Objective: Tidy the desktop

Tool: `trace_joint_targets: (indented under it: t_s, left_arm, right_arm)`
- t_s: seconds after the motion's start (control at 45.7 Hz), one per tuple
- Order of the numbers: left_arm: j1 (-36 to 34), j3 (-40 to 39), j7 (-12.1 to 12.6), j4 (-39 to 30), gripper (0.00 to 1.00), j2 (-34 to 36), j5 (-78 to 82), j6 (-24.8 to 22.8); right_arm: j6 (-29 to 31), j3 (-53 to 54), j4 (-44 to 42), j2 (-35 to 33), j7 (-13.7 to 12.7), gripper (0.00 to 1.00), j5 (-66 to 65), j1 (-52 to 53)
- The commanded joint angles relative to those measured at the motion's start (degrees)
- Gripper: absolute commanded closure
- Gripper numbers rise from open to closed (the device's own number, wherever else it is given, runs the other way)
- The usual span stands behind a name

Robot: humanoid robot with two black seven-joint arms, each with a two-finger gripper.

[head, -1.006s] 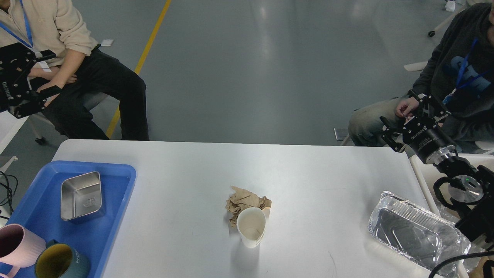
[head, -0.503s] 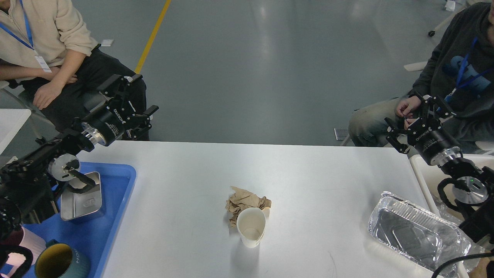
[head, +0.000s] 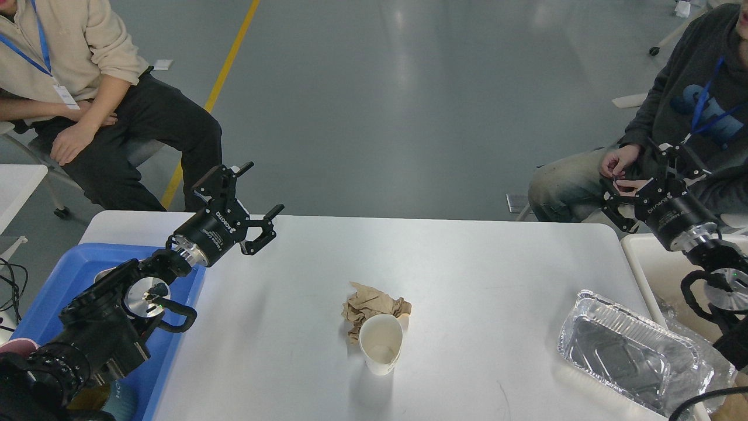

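Observation:
The desktop (head: 467,263) is a large white tabletop. On it lie a crumpled brown paper (head: 369,305), a white paper cup (head: 380,344) touching the paper's front, and a foil tray (head: 634,352) at the right. My left gripper (head: 257,190) is open and empty above the table's far left, up and left of the paper. My right gripper (head: 646,175) is open and empty beyond the table's far right corner, in front of a seated person.
A blue tray (head: 175,327) lies at the left, mostly covered by my left arm. A beige bin (head: 648,257) stands off the table's right edge. One person sits at far left (head: 87,88), another at far right (head: 689,117).
My left arm has swung in from the far left, across the blue tray, to above the table's left part. My right gripper has drifted a little right.

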Motion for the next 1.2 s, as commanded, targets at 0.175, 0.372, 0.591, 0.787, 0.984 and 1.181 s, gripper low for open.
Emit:
trace_joint_targets:
  t_s: [0.175,0.372,0.591,0.787,0.984,1.181]
  left_arm:
    - [0.03,-0.30,-0.54,1.58,0.03,-0.53,-0.27,0.21]
    - [0.03,-0.30,-1.33,1.58,0.03,-0.88,-0.27,0.21]
    - [0.47,-0.22,-2.74,1.58,0.03,-2.29,-0.18,-0.05]
    - [0.83,-0.39,-3.62,1.58,0.03,-4.75,-0.18,-0.14]
    - [0.83,-0.39,-3.70,1.58,0.03,-5.80,-0.18,-0.23]
    - [0.91,0.23,-5.29,1.58,0.03,-6.07,-0.18,0.21]
  right_arm:
    - [-0.25,-0.10,0.65,-0.19,-0.24,0.00,-4.57,0.52]
    - [-0.51,-4.57,5.47,-5.80,-1.47,0.00,-13.44,0.69]
    - [-4.73,-20.12,31.91,-29.96,-5.42,0.00,-24.43,-0.89]
    - [-4.12,-25.59,60.12,-62.45,-11.84,0.00,-27.95,-5.01]
    - [5.54,-25.06,70.09,-83.33,-11.23,0.00,-27.60,-7.04]
    - [6.61,-25.58,69.56,-83.17,-11.23,0.00,-27.86,-7.22]
